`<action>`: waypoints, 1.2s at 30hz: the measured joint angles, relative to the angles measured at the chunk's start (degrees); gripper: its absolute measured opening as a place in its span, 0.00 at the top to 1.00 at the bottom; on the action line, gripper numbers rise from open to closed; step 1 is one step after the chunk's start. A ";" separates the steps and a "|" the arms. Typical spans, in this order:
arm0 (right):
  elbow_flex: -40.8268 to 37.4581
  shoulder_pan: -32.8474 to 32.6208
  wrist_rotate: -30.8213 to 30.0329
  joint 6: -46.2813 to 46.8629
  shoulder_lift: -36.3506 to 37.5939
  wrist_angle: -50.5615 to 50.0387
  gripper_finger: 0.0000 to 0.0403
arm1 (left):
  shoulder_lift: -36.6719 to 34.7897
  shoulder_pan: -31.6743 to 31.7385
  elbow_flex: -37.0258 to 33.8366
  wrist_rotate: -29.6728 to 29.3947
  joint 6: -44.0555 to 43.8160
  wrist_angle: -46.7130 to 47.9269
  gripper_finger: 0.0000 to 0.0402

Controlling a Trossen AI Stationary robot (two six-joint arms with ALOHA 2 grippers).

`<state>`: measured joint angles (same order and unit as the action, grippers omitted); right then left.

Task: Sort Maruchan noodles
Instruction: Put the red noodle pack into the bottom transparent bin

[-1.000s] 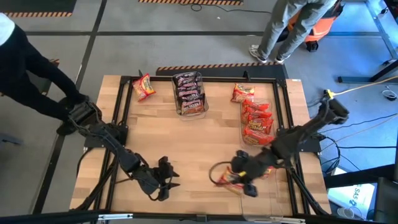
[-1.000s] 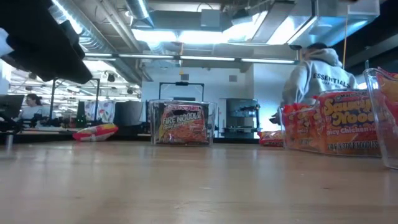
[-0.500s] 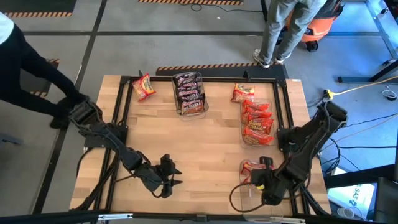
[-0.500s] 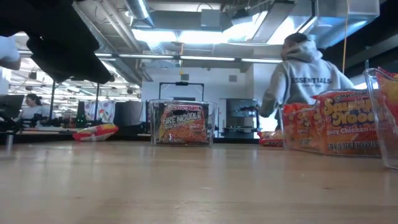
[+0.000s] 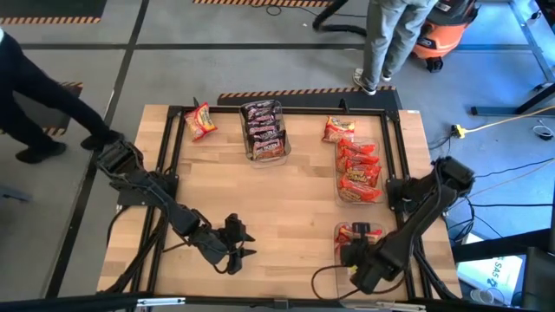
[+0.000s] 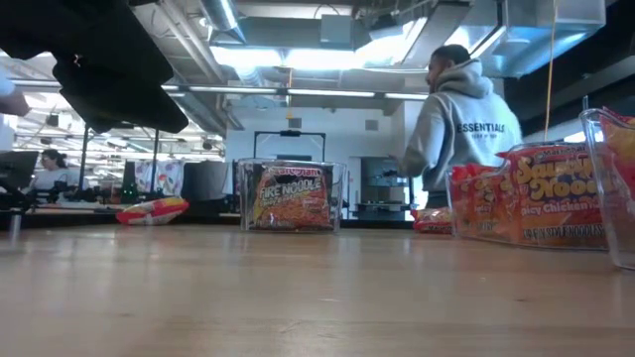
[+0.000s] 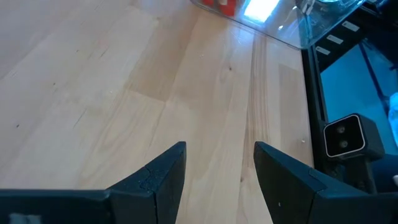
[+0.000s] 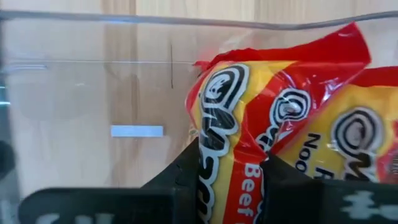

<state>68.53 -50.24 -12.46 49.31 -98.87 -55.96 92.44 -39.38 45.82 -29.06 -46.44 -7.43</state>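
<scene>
Lowering a yellow packet (image 8: 242, 124) into the clear bin (image 5: 334, 260) at the table's near right corner, the right gripper (image 5: 360, 253) has its jaws clamped on the packet's edge, so the placing step looks to be in hand. Next it likely needs to let go and lift out, then fetch a loose packet (image 5: 200, 120) from the far edge. The left gripper (image 5: 238, 251) waits near the near edge, jaws apart and empty.
</scene>
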 joint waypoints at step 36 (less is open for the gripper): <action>6.97 0.02 -5.59 1.88 -0.94 -17.15 0.51 | 0.00 -0.20 0.00 0.11 -0.95 0.03 0.54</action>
<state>75.50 -50.22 -18.06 51.18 -99.81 -73.12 92.44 -39.57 45.82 -28.95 -47.38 -7.40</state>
